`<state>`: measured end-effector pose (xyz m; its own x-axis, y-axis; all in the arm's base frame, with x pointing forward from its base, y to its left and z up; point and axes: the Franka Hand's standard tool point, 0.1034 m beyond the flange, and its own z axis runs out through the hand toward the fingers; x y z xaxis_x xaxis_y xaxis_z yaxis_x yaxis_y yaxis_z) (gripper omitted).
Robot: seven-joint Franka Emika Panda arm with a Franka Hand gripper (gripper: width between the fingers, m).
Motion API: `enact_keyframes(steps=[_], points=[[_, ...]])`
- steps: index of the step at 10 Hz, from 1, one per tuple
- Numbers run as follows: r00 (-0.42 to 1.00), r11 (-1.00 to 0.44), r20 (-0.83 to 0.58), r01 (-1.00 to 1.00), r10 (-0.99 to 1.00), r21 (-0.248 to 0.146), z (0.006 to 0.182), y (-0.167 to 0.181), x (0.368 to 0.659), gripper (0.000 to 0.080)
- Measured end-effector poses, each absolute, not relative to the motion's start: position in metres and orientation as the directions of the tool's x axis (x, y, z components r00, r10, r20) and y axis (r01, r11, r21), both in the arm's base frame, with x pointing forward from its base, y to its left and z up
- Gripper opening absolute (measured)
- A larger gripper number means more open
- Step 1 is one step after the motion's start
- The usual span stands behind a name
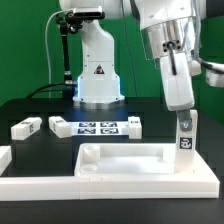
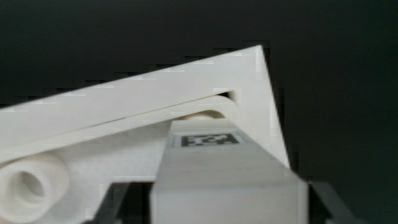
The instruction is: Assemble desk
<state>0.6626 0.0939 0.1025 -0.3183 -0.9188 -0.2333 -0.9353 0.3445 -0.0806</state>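
The white desk top (image 1: 125, 165) lies flat near the table's front with its raised rim up. My gripper (image 1: 183, 116) is shut on a white leg (image 1: 184, 138), holding it upright with its lower end at the top's corner on the exterior view's right. In the wrist view the leg (image 2: 217, 165) with its tag sits between my dark fingers (image 2: 128, 202), its tip at the inner corner of the desk top (image 2: 214, 85). A round hole (image 2: 31, 186) shows in the top. Three loose legs lie behind: two (image 1: 25, 127) (image 1: 60, 126) on the left, one (image 1: 133, 122) near the middle.
The marker board (image 1: 98, 127) lies in front of the robot base (image 1: 98, 75). A long white L-shaped border bar (image 1: 100, 187) runs along the table's front edge and up the exterior view's right side, against the desk top.
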Motion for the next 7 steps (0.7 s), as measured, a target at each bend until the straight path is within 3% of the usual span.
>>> enact_keyframes(steps=[4,5,6,7], points=[[-0.403,0.430,-0.236,-0.900,-0.884,-0.072,0.1025,0.0930,0.6641,0.0294],[-0.394,0.420,-0.235,-0.904,-0.889,-0.074,0.1023,0.0933,0.6640,0.0482],[-0.392,0.418,-0.235,-0.905,-0.890,-0.075,0.1025,0.0938,0.6640,0.0593],[-0.369,0.398,-0.240,-0.913,-0.898,-0.085,0.1107,0.0983,0.6651,0.0593]])
